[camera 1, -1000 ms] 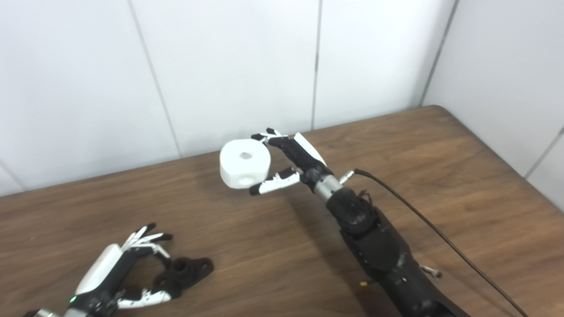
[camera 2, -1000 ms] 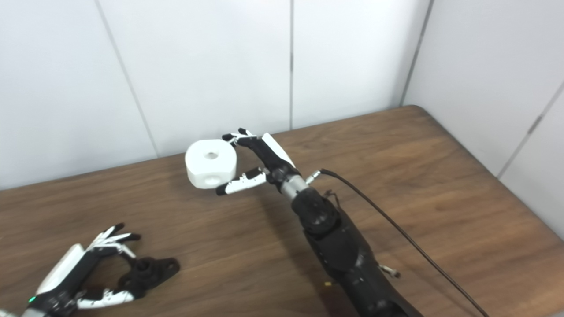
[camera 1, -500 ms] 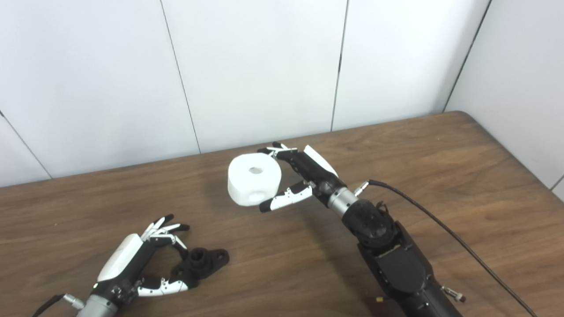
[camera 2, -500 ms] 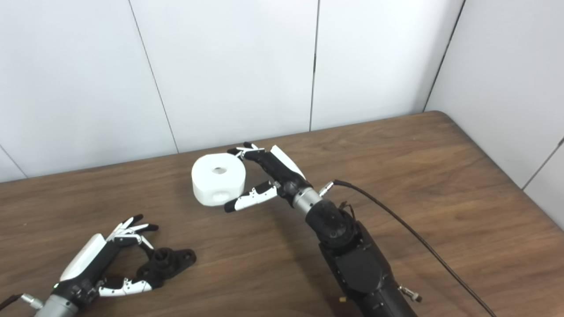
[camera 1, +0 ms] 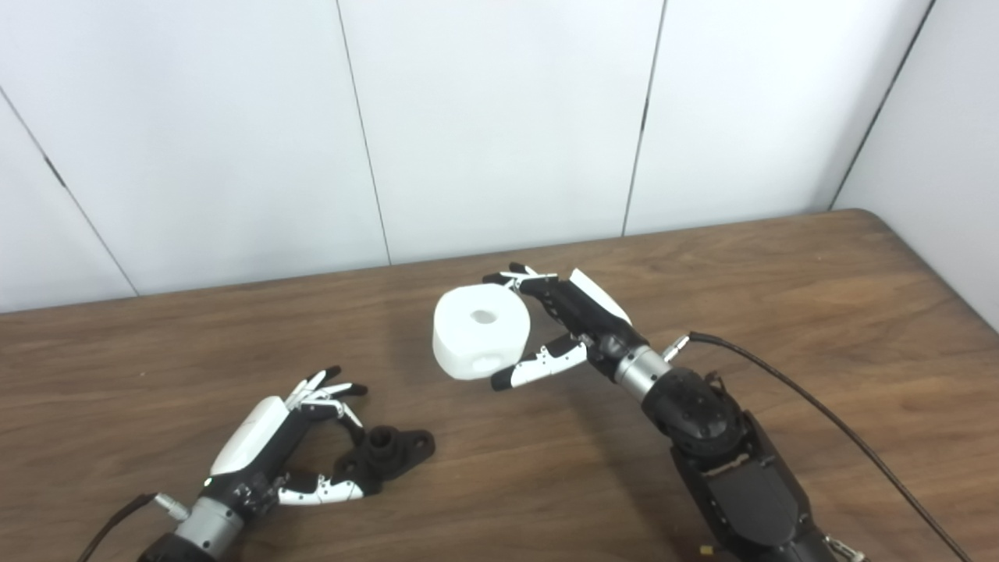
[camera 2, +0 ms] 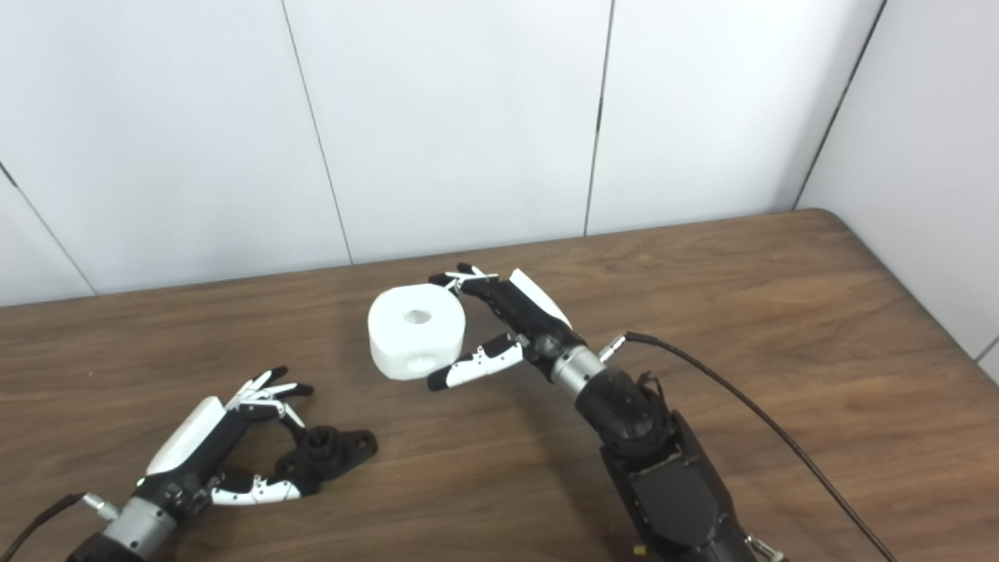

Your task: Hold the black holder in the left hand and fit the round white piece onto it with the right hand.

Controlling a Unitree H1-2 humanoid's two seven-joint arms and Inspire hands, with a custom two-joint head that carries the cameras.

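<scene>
The right hand (camera 1: 558,332) grips the white piece (camera 1: 480,330) aloft, its hole up, seemingly ready for fitting; the left hand (camera 1: 285,441), fingers around the holder (camera 1: 388,451) on the table (camera 1: 780,297), has closed on it.

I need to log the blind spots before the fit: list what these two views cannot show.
- Underside of the white piece: faces away in both views.
- How firmly the left hand grips the holder: fingers cover the contact.
- Holder's near end: hidden by those fingers.
- Right hand contact behind the piece: the piece blocks it.
- Cable end: cut off at the bottom edge.
</scene>
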